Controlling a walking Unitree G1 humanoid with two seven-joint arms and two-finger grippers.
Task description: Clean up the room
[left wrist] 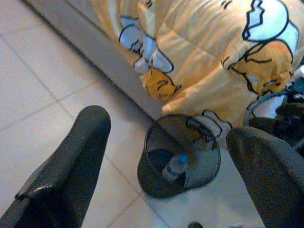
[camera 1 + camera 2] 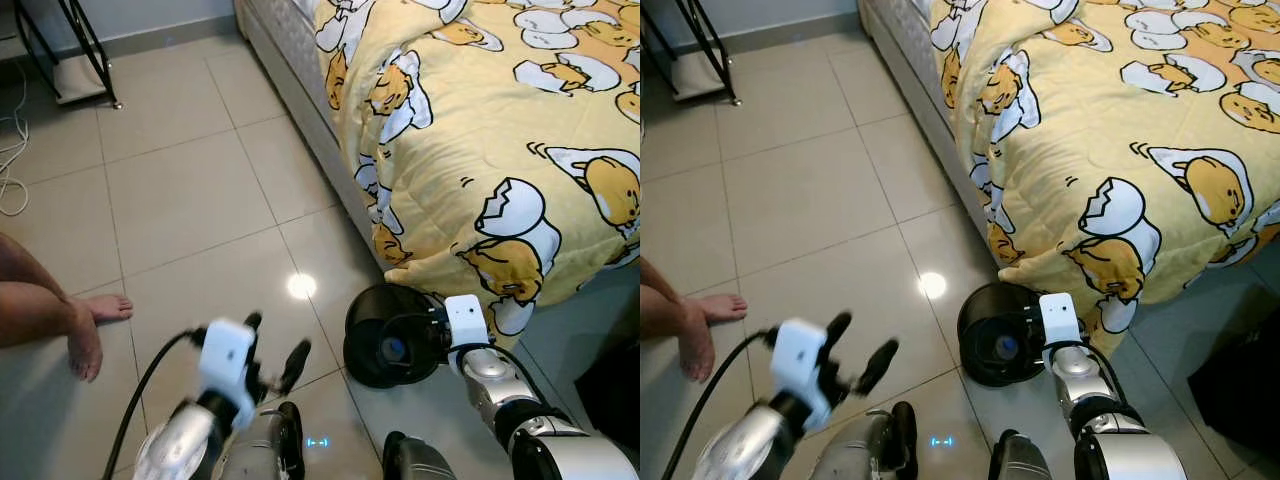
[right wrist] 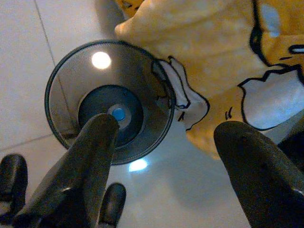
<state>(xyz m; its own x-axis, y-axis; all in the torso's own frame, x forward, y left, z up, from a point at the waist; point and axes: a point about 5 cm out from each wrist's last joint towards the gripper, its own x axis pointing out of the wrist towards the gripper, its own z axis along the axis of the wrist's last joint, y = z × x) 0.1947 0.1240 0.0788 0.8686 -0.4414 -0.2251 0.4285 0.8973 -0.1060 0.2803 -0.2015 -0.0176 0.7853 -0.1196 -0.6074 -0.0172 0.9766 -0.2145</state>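
Fingers on both grippers are standing spread apart with nothing between them. On the right gripper, the two black fingers are hanging directly above a black mesh wastebasket, which is sitting on the pale tiled floor at the corner of the bed. From the right wrist view the basket's round mouth is lying under the one finger while the other finger is hovering over the hanging quilt, so the basket is sitting off to one side of the gap rather than centred in it. A clear plastic bottle with a blue cap is standing tilted inside the basket, resting on its bottom, well below the fingertips and touched by neither gripper. The left gripper is being held out over bare tile, beside the basket and apart from it; in its wrist view the basket and bottle are showing between its open fingers but farther off. A yellow quilt printed with egg characters is draping over the bed edge, its lower hem hanging just beside the basket's rim, possibly touching it. A person's bare foot and lower leg are resting on the tiles on the robot's left, well apart from both grippers.
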